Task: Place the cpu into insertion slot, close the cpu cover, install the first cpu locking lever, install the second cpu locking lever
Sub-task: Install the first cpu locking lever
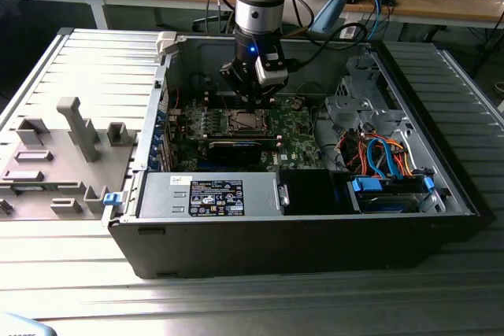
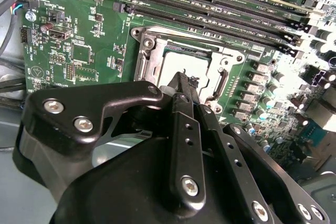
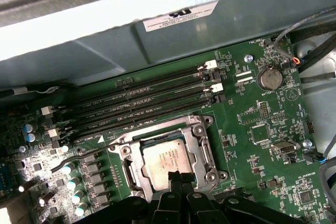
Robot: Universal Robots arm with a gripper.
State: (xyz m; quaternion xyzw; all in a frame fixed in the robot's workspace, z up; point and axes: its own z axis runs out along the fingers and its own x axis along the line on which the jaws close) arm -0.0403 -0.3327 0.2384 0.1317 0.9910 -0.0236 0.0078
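First wrist view: gripper (image 3: 179, 178) sits at bottom centre of frame, fingers pressed together, tips right at the near edge of the chip (image 3: 167, 160), holding nothing. Chip lies flat in the socket (image 3: 206, 173). Cover frame (image 3: 130, 168) is down around the chip, its window showing the silver top. A thin lever (image 3: 79, 158) runs off to the left of the socket over the green board (image 3: 252, 108). Memory slots (image 3: 142, 103) lie above the socket in the frame.

Second wrist view: black fingers (image 2: 181, 85) come to one point over the chip (image 2: 181, 66), mid-frame; frame (image 2: 147, 61) around it.

Exterior view: arm comes down from top centre, gripper (image 1: 253, 101) just above the socket (image 1: 246, 122) inside the open computer case (image 1: 315, 249). Grey power supply (image 1: 209, 194) sits at the front, orange and blue cables (image 1: 378, 155) to the right.
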